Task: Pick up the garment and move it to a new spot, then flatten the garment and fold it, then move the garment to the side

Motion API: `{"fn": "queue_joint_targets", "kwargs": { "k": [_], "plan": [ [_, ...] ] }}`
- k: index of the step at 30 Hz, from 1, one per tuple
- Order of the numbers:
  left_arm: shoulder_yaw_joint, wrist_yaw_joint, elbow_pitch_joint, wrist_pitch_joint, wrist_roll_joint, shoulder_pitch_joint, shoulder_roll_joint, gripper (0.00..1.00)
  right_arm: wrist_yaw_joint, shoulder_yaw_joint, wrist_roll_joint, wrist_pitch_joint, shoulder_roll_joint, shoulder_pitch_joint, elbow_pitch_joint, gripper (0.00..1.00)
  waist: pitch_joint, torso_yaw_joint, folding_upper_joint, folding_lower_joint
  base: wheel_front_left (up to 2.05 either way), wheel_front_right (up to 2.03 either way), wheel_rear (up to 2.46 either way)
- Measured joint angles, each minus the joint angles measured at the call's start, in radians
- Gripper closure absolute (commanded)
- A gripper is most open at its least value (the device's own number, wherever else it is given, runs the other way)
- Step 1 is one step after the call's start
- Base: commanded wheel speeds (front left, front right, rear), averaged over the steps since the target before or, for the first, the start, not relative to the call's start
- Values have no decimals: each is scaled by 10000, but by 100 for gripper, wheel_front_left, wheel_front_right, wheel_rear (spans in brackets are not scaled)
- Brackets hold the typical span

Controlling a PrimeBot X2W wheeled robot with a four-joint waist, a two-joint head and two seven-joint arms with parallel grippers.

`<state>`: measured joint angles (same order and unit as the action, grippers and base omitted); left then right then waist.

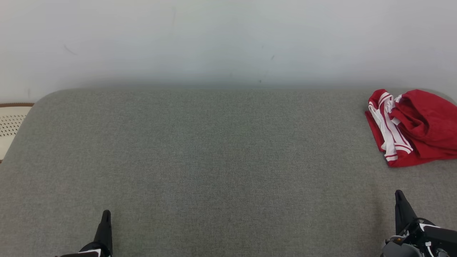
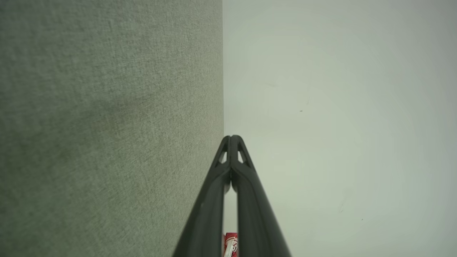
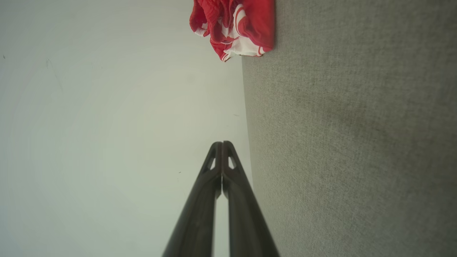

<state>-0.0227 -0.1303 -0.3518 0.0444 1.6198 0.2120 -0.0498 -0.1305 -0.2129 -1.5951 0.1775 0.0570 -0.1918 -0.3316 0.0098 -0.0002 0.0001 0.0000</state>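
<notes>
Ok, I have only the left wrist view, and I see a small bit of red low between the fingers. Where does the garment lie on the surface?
Observer: In the head view the garment lies bunched at the far right of the grey surface, near its back edge.
Operator: Does the right gripper hold it?
Observer: No. The right gripper is shut on nothing, apart from the garment and nearer the robot.
Operator: Is anything at the left side?
Observer: A pale perforated object shows beyond the surface's left edge.
</notes>
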Motion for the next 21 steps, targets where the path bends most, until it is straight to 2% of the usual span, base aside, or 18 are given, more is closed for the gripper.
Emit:
{"fn": "queue_joint_targets", "kwargs": {
  "k": [21],
  "plan": [
    [0,0,0,0,0,0,0,100,0,-17,17,35,-10,-4,0,100,0,0,0,0,0,0,0]
  ]
}}
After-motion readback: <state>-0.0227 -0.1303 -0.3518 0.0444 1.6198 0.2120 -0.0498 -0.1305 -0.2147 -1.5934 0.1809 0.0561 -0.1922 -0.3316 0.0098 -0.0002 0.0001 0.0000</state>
